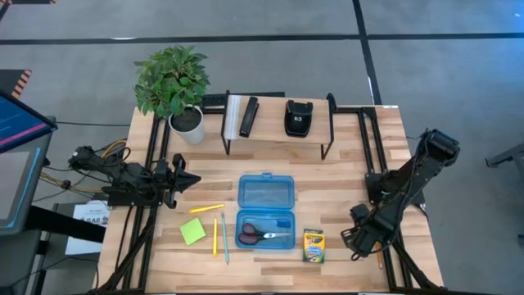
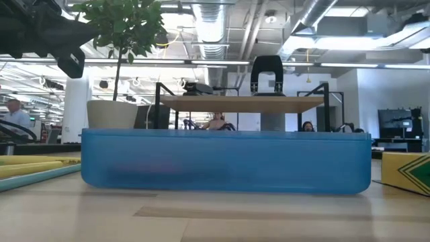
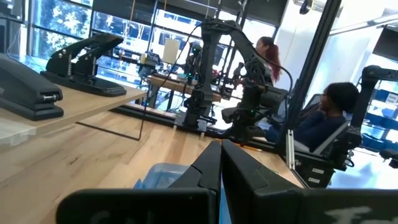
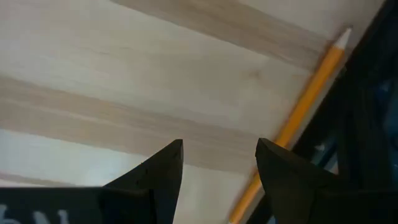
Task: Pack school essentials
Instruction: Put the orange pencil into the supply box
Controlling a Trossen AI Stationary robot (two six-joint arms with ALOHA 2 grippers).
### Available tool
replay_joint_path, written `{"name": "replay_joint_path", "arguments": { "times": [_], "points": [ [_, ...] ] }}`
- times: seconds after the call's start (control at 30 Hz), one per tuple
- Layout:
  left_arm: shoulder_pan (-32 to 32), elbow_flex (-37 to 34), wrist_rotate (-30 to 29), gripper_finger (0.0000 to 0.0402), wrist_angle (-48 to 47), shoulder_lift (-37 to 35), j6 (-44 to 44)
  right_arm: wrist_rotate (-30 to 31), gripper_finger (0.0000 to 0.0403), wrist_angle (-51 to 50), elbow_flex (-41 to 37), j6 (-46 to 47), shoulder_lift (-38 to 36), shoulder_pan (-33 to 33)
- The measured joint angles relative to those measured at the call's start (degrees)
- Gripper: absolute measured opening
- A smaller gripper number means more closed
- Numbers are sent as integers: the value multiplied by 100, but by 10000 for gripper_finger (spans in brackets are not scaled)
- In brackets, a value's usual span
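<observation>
The right gripper (image 1: pixel 357 239) hangs low at the table's right edge, fingers parted and empty. An orange pencil (image 4: pixel 297 118) lies just beside it in the right wrist view — probably the next pick. The crayon box (image 1: pixel 313 245) sits near, at its 9 o'clock, long axis 12-to-6. The scissors (image 1: pixel 264 237) already lie in the blue case (image 1: pixel 265 215). The left gripper (image 1: pixel 187 181) waits pinched shut, empty — up at the case's 10 o'clock.

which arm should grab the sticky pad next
Left. The sticky pad lies on the left side of the case, just in front of the left gripper, whose fingers are shut. The right gripper is open but sits beyond the crayon box, across the case.
</observation>
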Motion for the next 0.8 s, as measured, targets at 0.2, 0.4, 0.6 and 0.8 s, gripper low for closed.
{"name": "replay_joint_path", "arguments": {
  "times": [0.2,0.4,0.6,0.8],
  "points": [
    [1,0,0,0,-2,0,-7,-186,221,-38,-51,-936,2,-15],
    [0,0,0,0,-2,0,-9,-1080,201,-264,-51,-2554,2,-239],
    [-1,1,0,0,-2,0,-8,-1344,142,-268,-48,-4122,235,-433],
    [0,0,3,0,-5,0,-9,-2013,94,-289,11,-5541,1008,-430]
  ]
}}
